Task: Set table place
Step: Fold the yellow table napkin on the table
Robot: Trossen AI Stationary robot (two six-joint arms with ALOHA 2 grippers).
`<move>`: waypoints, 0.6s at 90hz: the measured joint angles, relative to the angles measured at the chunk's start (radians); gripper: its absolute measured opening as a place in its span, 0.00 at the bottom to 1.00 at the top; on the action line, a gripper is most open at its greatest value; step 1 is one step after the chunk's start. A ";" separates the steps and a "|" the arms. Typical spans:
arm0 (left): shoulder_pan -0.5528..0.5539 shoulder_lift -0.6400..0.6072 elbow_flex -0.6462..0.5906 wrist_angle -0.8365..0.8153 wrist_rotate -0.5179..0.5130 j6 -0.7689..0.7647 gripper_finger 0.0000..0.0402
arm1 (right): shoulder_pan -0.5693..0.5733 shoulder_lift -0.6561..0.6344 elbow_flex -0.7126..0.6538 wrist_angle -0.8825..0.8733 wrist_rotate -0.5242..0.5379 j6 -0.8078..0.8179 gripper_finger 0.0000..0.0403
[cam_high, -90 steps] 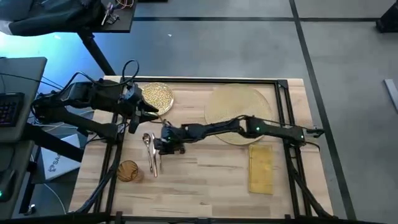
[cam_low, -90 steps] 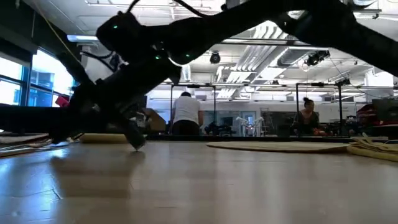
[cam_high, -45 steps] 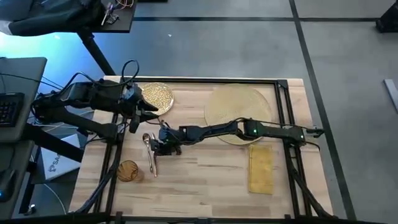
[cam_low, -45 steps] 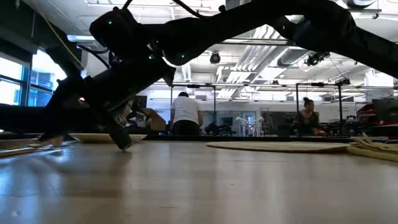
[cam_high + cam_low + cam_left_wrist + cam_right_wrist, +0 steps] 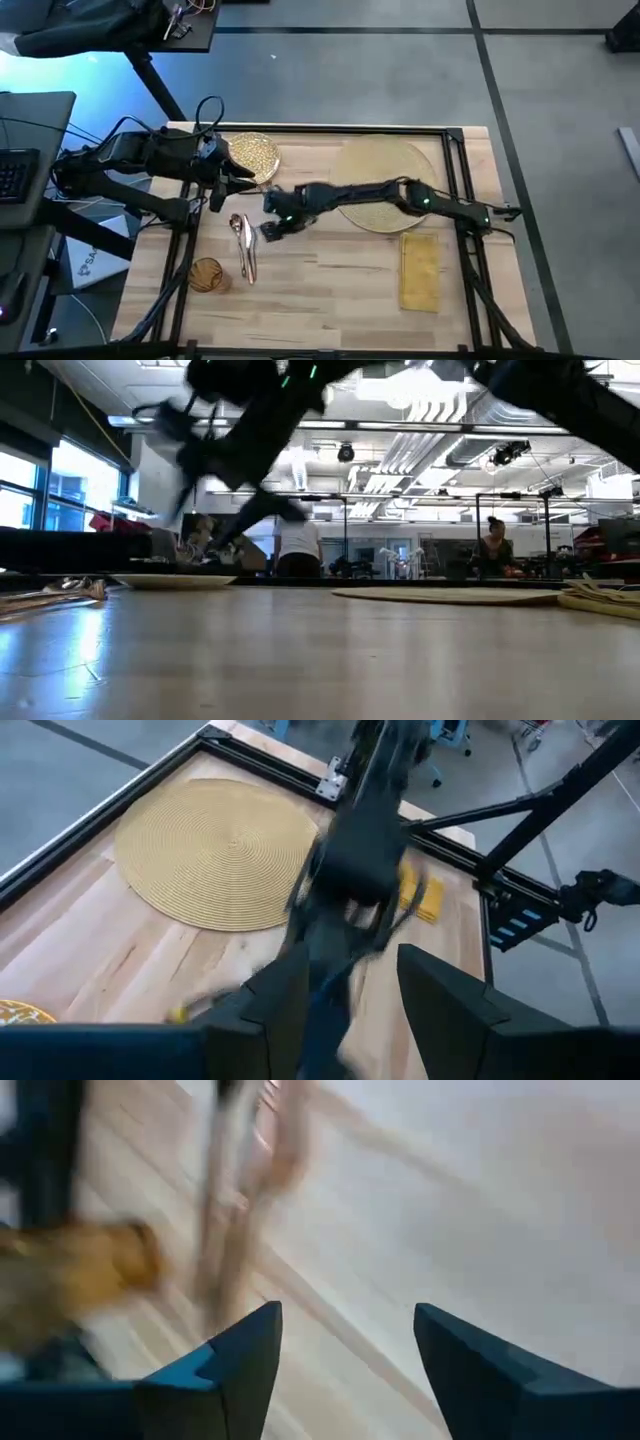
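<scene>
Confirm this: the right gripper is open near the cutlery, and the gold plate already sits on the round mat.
Not quite. In the high view the gold plate lies on bare table by the left gripper, apart from the round mat. The rest holds: the right gripper is open near the cutlery.

Grey floor (image 5: 400,70) surrounds the work area, crossed by dark seam lines; a dark desk (image 5: 35,130) with a keyboard (image 5: 12,175) stands at one side; across the room, an open ceiling (image 5: 440,445) carries ducts and strip lights; bright windows (image 5: 60,485) glow on one wall; two people (image 5: 298,545) stand or sit far back among black frames.
</scene>
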 joint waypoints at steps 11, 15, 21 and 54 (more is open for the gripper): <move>0.000 0.000 0.000 0.000 0.000 0.000 0.35 | 0.069 -0.096 0.000 -0.353 0.084 -0.186 0.51; 0.000 0.000 0.000 0.000 0.000 0.002 0.35 | 0.099 -0.119 -0.009 -0.462 0.127 -0.211 0.49; 0.000 0.002 0.000 0.000 -0.001 0.002 0.35 | 0.141 -0.158 -0.066 -0.525 0.153 -0.221 0.46; 0.000 0.042 0.000 0.000 0.015 0.004 0.35 | 0.225 -0.709 -0.909 -0.421 -0.029 0.173 0.34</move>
